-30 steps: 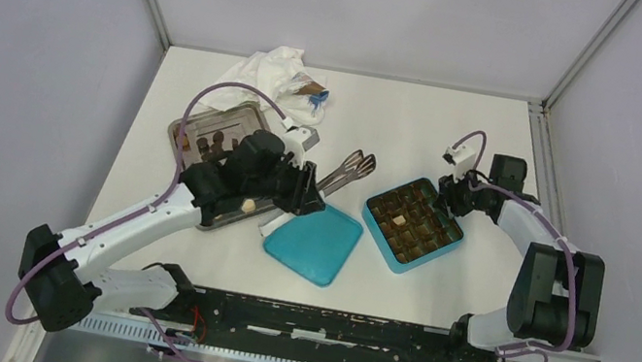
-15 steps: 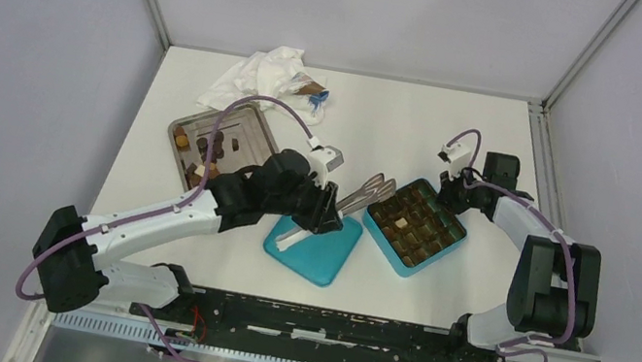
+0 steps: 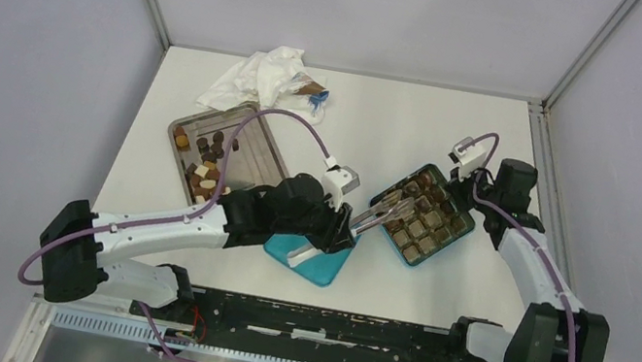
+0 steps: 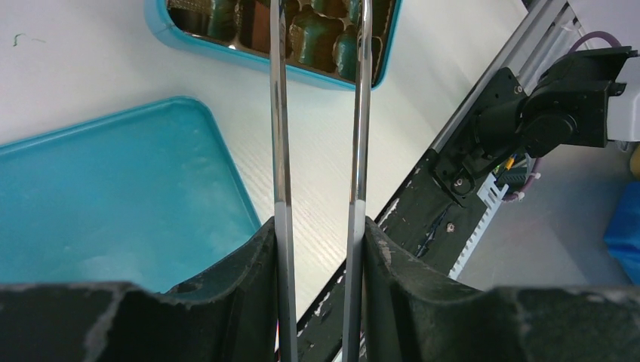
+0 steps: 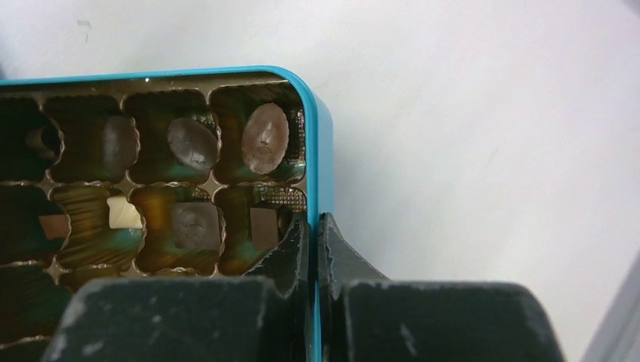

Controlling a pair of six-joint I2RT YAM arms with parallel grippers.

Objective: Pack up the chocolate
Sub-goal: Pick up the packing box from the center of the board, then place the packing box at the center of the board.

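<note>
Holding silver metal tongs, arms apart, tips unseen; if right gripper slips off teal compartmented box rim, drop could miss its cell.

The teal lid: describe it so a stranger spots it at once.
On the white table, look toward the near edge, between the metal tray and the teal box. The lid lies there. Unlike the box, it is plain and shallow, with no compartments.

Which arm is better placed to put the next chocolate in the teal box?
Left: the left gripper holds the tongs, reaching over the teal box; the right gripper is clamped on its rim.
</note>
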